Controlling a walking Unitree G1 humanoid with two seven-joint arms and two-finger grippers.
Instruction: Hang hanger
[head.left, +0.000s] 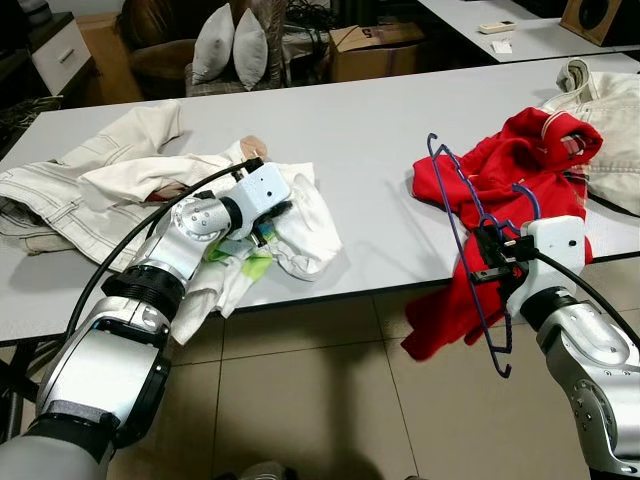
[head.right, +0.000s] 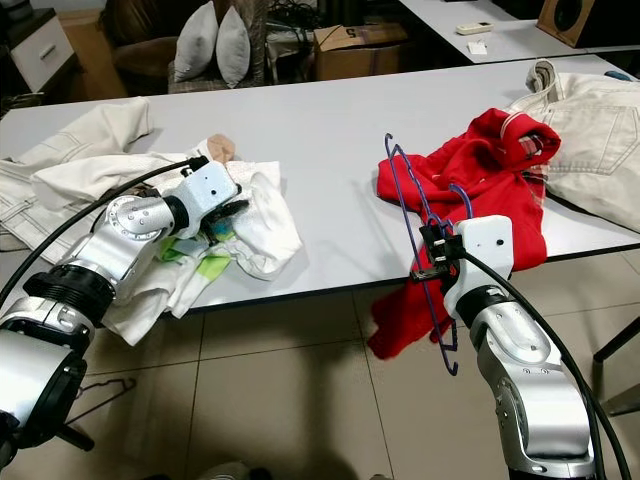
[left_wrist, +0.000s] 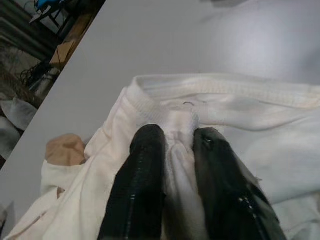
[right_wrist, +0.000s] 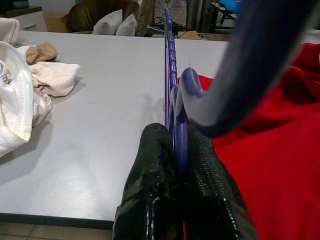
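R gripper (head.left: 490, 258) pinches a purple wire hanger (head.left: 462, 225) at the tabletop's (head.left: 350, 130) near edge, jaws pressed together on the wire w/ no gap visible btwn them. The hanger stands nearly edge-on to the jaws, its hook end curling just above and in front of them, its long lower bar dropping below them past the tabletop edge toward the floor. A red garment (head.left: 500, 170) lies directly beyond the jaws and to their outer side, partly draped off the edge; the hanger's far end sits against or just over it, can't tell which.

L gripper (left_wrist: 172, 150) clamps a bunched fold of a white garment (head.left: 300, 215), jaws nearly closed w/ cloth squeezed btwn the fingertips (left_wrist: 147, 145). The collar band runs just ahead of the jaws; a tan cloth (left_wrist: 65, 149) sits off to one side.

Risks, as judged: thin wire held on a narrow pinch could swivel or slip, esp. w/ most of the hanger hanging below the grip. The far end may snag the red garment and drag it off the edge. The L grip holds only a small fold, so the white garment could pull free or come up twisted, leaving no opening for the hanger.
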